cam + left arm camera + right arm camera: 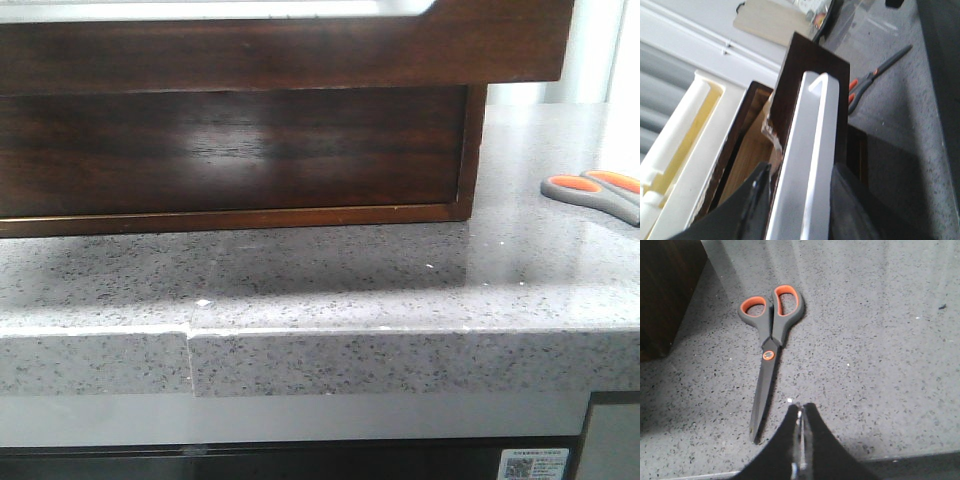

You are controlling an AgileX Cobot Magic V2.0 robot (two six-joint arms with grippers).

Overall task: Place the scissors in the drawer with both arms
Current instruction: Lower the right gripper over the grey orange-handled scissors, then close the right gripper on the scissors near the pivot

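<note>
The scissors (598, 192), grey with orange loop inserts, lie flat on the counter at the far right, cut off by the frame edge. They also show in the right wrist view (771, 335) and the left wrist view (875, 75). The drawer (280, 55), dark brown with white along its top, stands pulled out across the top of the front view. My left gripper (802, 200) straddles the drawer's white-topped front panel (812, 150), one finger inside and one outside, closed on it. My right gripper (800, 407) is shut and empty, just beside the scissors' blade tip. Neither gripper shows in the front view.
The dark brown cabinet body (230, 150) sits under the drawer on the speckled grey counter (350, 280), whose front edge runs across the lower front view. A white moulded frame (685, 140) lies beyond the drawer. The cabinet corner (665, 290) is close to the scissors' handles.
</note>
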